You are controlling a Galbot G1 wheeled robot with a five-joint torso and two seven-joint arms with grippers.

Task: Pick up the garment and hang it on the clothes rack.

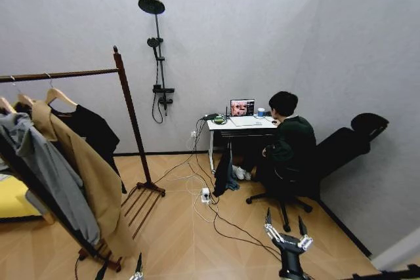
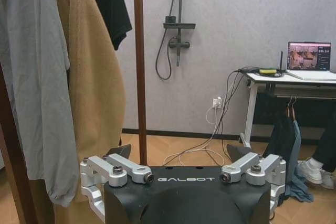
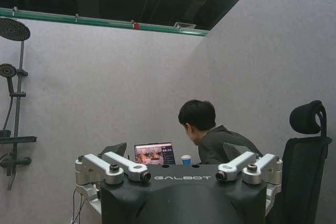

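The clothes rack [image 1: 128, 113] stands at the left of the room, dark reddish-brown wood with a finial on its upright, one horizontal bar and a slatted base on feet. Along the bar, from the left, hang a grey hooded garment [image 1: 47, 170], a long tan coat [image 1: 92, 175] and then the garment [image 1: 92, 130], nearest the upright. It is black and limp, shorter than the tan coat, and sits on a light wooden hanger [image 1: 58, 94] hooked over the bar. In the left wrist view its black hem [image 2: 111, 4] shows beside the upright.

The left gripper [image 2: 185, 150] is low, near the rack's base, its fingers spread wide with nothing between them; "GALBOT" is printed on its black body.

Farther right a shower fitting [image 1: 156, 57] is fixed to the grey wall, and a white desk [image 1: 226, 126] carries an open laptop [image 1: 243, 111].

The right gripper [image 1: 285, 221] hangs low at the right over the wooden floor [image 1: 177, 240], fingers also spread apart and empty, with the same "GALBOT" lettering.
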